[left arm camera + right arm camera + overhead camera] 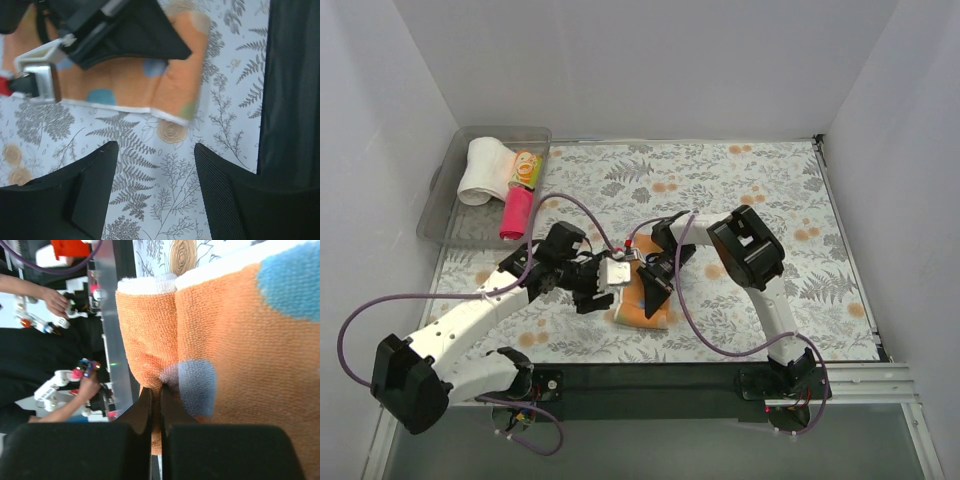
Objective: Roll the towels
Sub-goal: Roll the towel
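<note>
pinching a fold of the orange spotted towel [225, 340], right gripper [156, 392] fingers pressed together on the cloth. towel lies on the floral table cover [750, 180], front middle. left gripper [155, 150] spread apart, holding nothing, just beside the towel's edge. white roll [485, 170], yellow patterned roll [526, 168] and magenta roll [517, 213] at the clear bin [435, 205] — far left.

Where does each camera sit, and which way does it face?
Top external: above, behind the bases, looking down at the grey-and-orange floral table covering; left arm, right arm show.
Left wrist: faces down at that covering; open left gripper below.
Right wrist: close on the orange spotted terry towel, pinched by the right gripper.
Shared: all show that towel.
</note>
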`<act>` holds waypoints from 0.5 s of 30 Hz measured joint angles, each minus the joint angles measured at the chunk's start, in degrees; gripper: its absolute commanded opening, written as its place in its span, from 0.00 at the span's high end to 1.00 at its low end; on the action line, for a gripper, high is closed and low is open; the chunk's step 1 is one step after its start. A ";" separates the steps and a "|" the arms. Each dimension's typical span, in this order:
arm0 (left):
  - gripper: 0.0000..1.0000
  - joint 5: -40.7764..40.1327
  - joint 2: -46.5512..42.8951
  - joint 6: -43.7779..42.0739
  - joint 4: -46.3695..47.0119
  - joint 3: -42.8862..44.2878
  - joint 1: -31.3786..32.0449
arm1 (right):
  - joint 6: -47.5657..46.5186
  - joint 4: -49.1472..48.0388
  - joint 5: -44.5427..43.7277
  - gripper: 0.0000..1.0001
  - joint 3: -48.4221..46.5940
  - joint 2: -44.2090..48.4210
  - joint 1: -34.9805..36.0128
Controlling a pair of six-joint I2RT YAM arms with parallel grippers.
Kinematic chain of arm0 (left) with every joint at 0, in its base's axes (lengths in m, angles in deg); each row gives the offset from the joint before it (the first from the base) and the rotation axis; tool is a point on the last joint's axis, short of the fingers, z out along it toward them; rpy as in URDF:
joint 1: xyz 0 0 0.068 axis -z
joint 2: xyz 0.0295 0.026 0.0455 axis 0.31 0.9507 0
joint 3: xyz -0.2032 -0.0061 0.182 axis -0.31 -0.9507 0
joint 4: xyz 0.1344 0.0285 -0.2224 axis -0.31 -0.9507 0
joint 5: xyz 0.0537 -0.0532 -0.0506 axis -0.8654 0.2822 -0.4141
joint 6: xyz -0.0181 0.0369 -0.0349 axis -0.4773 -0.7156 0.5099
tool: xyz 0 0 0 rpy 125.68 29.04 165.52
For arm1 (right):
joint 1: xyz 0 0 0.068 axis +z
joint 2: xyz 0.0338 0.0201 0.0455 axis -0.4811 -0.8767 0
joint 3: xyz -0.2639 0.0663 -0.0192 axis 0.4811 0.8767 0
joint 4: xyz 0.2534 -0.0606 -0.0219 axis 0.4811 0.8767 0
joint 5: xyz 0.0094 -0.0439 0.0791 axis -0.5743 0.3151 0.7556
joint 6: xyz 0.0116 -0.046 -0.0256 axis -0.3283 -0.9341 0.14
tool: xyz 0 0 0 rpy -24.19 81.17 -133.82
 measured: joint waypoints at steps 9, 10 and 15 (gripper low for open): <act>0.47 -12.55 3.67 -5.60 10.86 -7.34 18.69 | 1.14 2.23 3.17 0.99 -1.53 -3.39 -1.22; 0.47 -13.31 4.66 -6.23 12.09 -7.61 19.69 | 1.11 2.27 3.21 0.99 -1.53 -3.45 -1.27; 0.50 -15.43 10.36 -8.50 17.81 -7.96 22.56 | 1.09 2.34 3.28 0.99 -1.53 -3.56 -1.27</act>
